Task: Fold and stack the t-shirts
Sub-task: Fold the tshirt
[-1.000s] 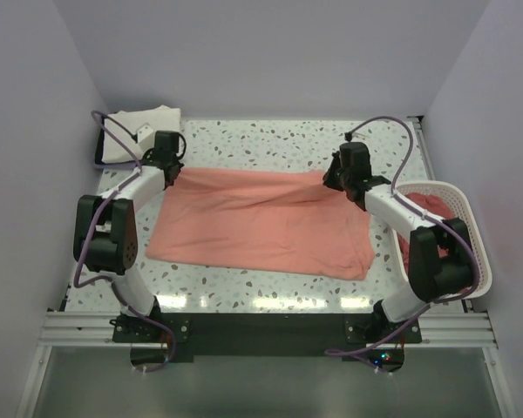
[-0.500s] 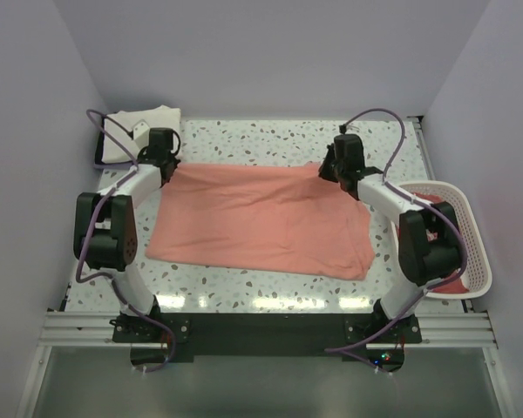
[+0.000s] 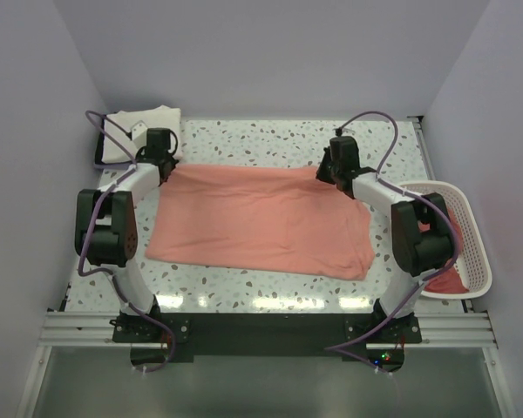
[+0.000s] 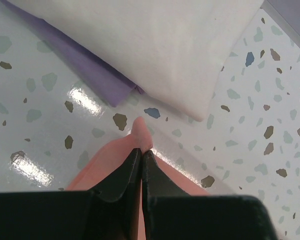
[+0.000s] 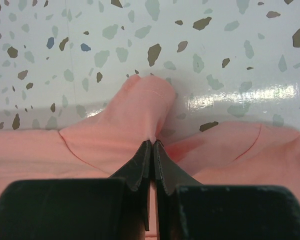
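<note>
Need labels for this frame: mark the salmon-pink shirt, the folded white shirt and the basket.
salmon-pink t-shirt (image 3: 261,218), top view, middle of the cloth
cream-white t-shirt (image 3: 157,120), top view, top face
basket (image 3: 472,239), top view, right wall

Pale lavender walls (image 3: 270,52) on 3 sides, white terrazzo table (image 3: 270,135) (speckled, glossy), light glare (image 3: 270,302) along its near edge

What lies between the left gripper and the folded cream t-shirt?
The pinched tip of the salmon t-shirt, then bare speckled table, seen in the left wrist view.

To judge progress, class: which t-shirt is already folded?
The cream-white t-shirt at the far-left corner; the salmon-pink t-shirt is spread out, its far edge held up by both grippers, and the red one sits bunched in the basket.
</note>
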You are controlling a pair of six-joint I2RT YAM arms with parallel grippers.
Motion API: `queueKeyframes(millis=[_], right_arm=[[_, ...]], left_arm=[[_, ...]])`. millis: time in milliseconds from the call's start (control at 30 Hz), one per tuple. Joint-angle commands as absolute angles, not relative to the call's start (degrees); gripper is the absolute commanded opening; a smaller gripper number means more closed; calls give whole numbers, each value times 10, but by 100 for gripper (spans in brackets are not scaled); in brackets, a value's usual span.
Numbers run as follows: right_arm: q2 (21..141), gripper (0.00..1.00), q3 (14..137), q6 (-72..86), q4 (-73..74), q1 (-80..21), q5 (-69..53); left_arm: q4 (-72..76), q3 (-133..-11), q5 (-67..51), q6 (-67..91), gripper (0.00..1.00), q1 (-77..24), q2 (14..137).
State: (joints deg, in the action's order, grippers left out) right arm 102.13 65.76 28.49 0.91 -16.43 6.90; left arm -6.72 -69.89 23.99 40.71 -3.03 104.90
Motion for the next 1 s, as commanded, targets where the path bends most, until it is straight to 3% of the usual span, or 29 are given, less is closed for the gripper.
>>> queueKeyframes(millis=[0, 400, 967], right_arm=[[1014, 0, 685, 280, -25, -159, 93], [953, 0, 628, 291, -23, -158, 97], [820, 0, 453, 332, -39, -166, 84]], left_arm=[[-30, -722, 250, 386, 1, -16, 1049], [-30, -699, 239, 383, 1, -10, 1025], [-23, -550, 242, 457, 2, -10, 911]])
